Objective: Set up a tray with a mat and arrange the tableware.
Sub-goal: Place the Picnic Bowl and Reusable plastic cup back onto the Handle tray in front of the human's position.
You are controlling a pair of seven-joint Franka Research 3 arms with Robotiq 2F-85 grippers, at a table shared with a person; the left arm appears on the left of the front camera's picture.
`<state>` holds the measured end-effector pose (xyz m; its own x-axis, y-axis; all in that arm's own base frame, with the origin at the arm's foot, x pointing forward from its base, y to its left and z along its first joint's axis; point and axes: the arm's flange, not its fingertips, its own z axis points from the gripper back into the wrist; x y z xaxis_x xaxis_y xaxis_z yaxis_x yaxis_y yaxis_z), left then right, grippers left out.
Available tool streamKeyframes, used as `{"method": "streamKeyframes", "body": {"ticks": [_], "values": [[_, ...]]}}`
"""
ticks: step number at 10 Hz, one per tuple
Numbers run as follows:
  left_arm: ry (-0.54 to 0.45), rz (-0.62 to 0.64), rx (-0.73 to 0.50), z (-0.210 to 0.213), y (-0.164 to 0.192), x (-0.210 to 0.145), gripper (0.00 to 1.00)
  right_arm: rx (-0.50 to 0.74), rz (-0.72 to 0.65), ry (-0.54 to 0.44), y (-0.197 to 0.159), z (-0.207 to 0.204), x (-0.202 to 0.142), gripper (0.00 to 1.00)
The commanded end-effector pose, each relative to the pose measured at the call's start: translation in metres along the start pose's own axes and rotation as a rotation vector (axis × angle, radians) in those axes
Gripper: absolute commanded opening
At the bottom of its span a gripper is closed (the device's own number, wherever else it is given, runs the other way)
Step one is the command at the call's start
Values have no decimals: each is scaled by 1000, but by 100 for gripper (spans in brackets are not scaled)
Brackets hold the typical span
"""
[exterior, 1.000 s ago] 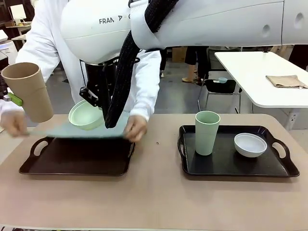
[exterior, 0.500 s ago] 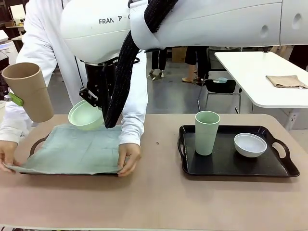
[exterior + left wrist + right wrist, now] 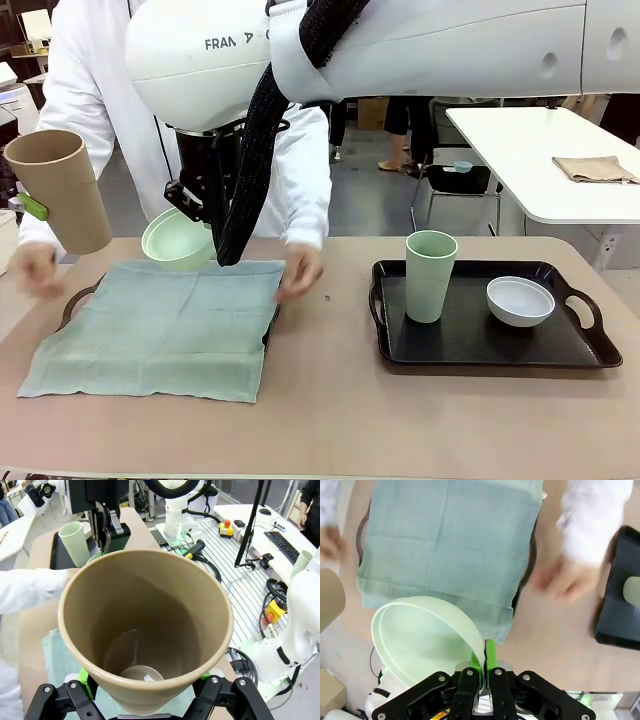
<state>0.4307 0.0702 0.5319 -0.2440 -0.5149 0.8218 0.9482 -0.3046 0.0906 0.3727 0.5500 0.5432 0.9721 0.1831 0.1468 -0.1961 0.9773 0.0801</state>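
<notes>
Two pincers hang above the mat (image 3: 160, 330). The left pincer (image 3: 145, 695), fingers spread round the tan cup (image 3: 62, 190), holds it tilted by the mat's near left corner. The right pincer (image 3: 484, 660), pointing down, is pressed tight on the rim of the mint bowl (image 3: 178, 240), tipped above the mat's near edge. A person's hand (image 3: 300, 270) hovers at the mat's far right corner.

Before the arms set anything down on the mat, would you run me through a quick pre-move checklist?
1. Grip of left gripper on tan cup: ok.
2. Grip of right gripper on mint green bowl rim: ok.
3. The mat seated inside the left tray: not ok, it drapes over the near edge.
4. Person's hands clear of the mat: not ok, one hand is at its far corner.
</notes>
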Motion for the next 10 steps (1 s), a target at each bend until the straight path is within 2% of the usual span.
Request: {"method": "streamKeyframes", "body": {"ticks": [1,10], "values": [[9,-3,3,2,0,3,28,-20,-2,-10,2,2,1,0],[9,-3,3,2,0,3,28,-20,-2,-10,2,2,1,0]]}}
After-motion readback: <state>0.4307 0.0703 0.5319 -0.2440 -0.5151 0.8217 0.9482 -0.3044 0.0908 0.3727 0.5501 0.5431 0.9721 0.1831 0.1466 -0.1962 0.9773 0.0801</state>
